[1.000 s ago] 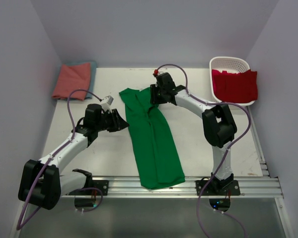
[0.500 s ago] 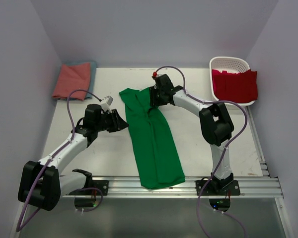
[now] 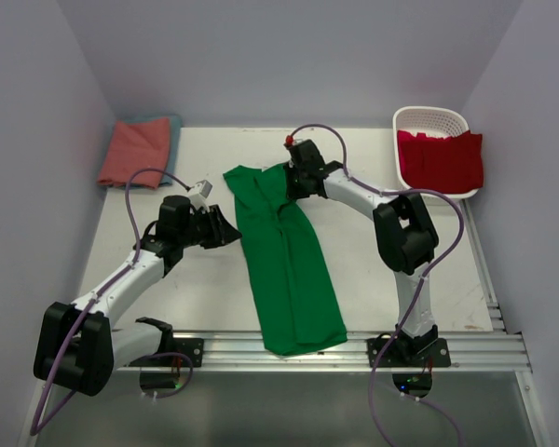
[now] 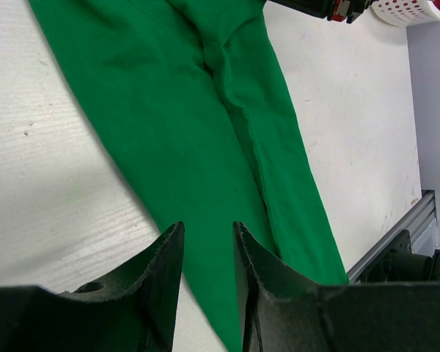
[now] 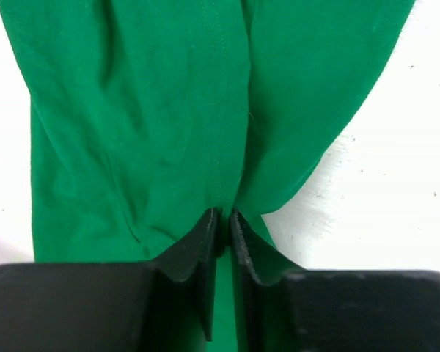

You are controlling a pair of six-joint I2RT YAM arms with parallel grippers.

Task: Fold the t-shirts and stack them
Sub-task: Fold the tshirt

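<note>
Green shirt lies as a long folded strip down the middle of the table. Right gripper, arm stretched far, pinches a fold at the shirt's far end. Left gripper hovers just beside its left edge, jaws apart and empty. Walls are plain grey.

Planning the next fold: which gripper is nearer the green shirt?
Right. The right gripper is pinching the green shirt at its far end; the left gripper is at its left edge, jaws apart, holding nothing.
</note>
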